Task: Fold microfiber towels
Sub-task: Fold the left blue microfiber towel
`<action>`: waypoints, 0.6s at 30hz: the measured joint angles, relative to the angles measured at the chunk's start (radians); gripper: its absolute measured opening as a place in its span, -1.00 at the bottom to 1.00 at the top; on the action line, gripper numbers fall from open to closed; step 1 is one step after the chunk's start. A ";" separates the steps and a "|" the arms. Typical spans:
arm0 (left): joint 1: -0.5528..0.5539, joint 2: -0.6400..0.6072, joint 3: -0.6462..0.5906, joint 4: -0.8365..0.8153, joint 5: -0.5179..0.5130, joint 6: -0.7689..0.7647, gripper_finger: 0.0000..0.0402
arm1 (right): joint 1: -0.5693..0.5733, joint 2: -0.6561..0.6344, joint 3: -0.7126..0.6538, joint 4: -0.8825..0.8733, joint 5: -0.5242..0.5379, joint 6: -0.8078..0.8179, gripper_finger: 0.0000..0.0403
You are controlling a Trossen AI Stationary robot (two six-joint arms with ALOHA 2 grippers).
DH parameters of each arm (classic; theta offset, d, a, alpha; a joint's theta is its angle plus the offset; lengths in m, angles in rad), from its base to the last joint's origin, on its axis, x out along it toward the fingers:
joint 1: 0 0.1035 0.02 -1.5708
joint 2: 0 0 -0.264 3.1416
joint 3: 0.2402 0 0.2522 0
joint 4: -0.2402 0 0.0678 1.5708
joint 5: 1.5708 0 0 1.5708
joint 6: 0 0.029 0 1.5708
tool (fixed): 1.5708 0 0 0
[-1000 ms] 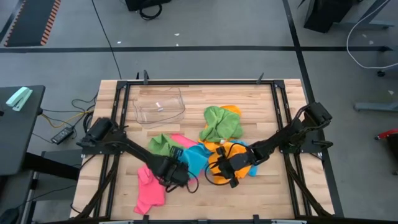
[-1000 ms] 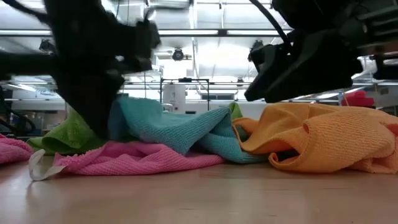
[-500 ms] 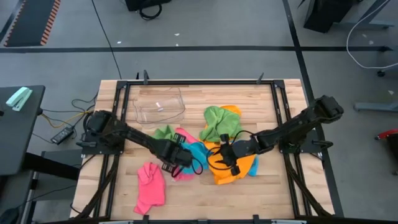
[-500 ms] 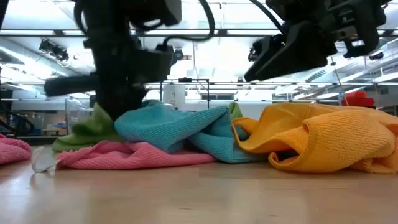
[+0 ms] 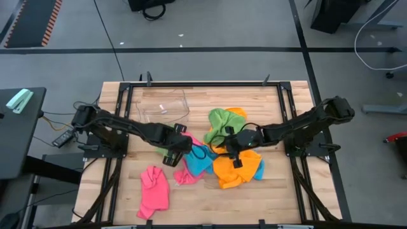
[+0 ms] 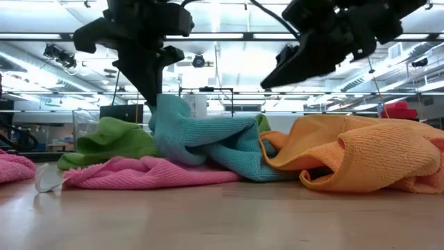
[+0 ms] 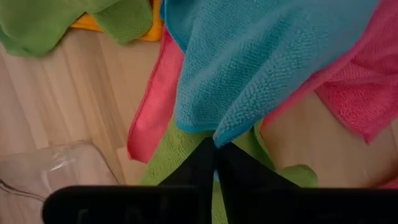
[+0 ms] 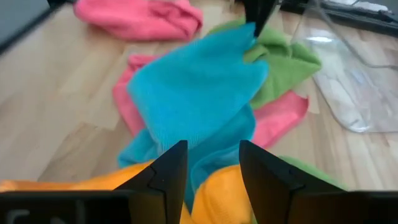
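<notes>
A single cloth is being separated from the heap, so folding itself has not yet begun. The blue towel (image 6: 208, 142) is pinched at one corner by the left pincer (image 6: 154, 94), whose fingers are shut on the fabric, and is lifted into a peak in the centre-left of the low view. Its other end trails under the orange towel (image 6: 361, 160) at the right. A green towel (image 6: 111, 139) and a pink towel (image 6: 146, 173) lie beneath it at the lower left.

In the high view the left arm is stretched from the left edge of the counter (image 5: 280, 191) toward the middle, and the right arm reaches in from the right edge. The right pincer (image 8: 213, 163) is held partly open above the blue and orange cloths, with nothing between its fingers.

The next move probably calls for the blue towel to be drawn clear of the orange one and spread flat on bare wood, perhaps with a second corner taken.
</notes>
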 joint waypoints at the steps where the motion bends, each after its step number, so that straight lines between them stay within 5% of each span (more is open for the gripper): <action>1: 0.004 -0.002 0.000 0.000 0.005 0.008 -0.90 | -0.007 -0.020 0.000 -0.018 -0.009 0.005 -0.24; 9: 0.008 -0.003 0.006 0.090 0.011 0.058 -0.92 | -0.036 -0.177 0.001 -0.141 -0.021 0.030 -0.24; 18: 0.010 -0.009 0.125 0.005 0.068 0.031 -0.94 | -0.010 -0.120 -0.044 -0.004 -0.021 0.062 -0.24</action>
